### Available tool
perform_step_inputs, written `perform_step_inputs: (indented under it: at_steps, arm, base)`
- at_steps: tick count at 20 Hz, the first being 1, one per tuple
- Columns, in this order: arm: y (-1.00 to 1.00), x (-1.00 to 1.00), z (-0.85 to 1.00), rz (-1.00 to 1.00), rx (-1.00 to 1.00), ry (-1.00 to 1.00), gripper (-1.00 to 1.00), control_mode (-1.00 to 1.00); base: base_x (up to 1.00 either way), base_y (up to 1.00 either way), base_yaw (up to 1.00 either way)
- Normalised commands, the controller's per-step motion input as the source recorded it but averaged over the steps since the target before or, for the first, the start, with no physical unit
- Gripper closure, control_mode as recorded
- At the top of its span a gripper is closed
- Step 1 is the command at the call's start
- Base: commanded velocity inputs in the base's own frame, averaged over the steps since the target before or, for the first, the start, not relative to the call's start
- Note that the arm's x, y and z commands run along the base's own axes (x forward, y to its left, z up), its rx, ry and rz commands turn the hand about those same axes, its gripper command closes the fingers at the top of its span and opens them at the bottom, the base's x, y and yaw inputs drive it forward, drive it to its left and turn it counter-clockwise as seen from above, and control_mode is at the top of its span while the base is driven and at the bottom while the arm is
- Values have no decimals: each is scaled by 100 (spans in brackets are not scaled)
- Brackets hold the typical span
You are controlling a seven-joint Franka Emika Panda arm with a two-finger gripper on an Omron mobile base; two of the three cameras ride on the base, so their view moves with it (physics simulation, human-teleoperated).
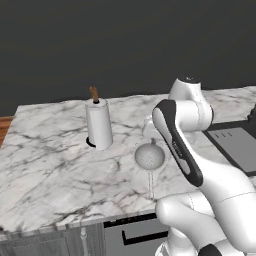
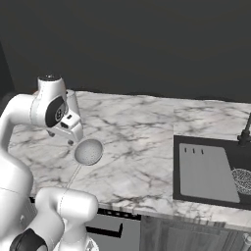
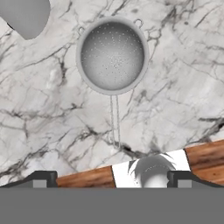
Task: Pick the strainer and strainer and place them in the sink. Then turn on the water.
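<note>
Strainer [image 3: 112, 55] lies flat on the marble table [image 1: 50, 165], bowl up, directly below the open, empty end effector [image 3: 112, 179]. Its thin handle [image 3: 115, 122] runs from the bowl toward the table's front edge. A second strainer [image 2: 242, 180] already sits in the sink [image 2: 203, 171], partly cut off. The arm hides the end effector's fingers in the left base view.

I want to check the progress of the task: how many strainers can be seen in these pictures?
2. One strainer lies on the marble counter near the paper towel roll, under the open gripper. The other strainer sits in the sink, partly cut off by the picture edge.
</note>
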Motion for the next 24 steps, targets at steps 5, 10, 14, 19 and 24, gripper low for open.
perform_step_inputs:
  at_steps: [5,10,14,19,24]
  arm:
    - [0,0,-36,0,0,1,-100,-100]
    - [1,0,-37,0,0,0,-100,-100]
    - [5,0,-33,0,0,0,-100,-100]
    - [-3,-27,-32,0,0,-10,-100,-100]
    - [-6,-38,-37,0,0,-17,-100,-100]
  base:
    - [0,0,0]
    - [0,0,0]
    - [0,0,0]
    - [0,0,0]
    - [0,0,0]
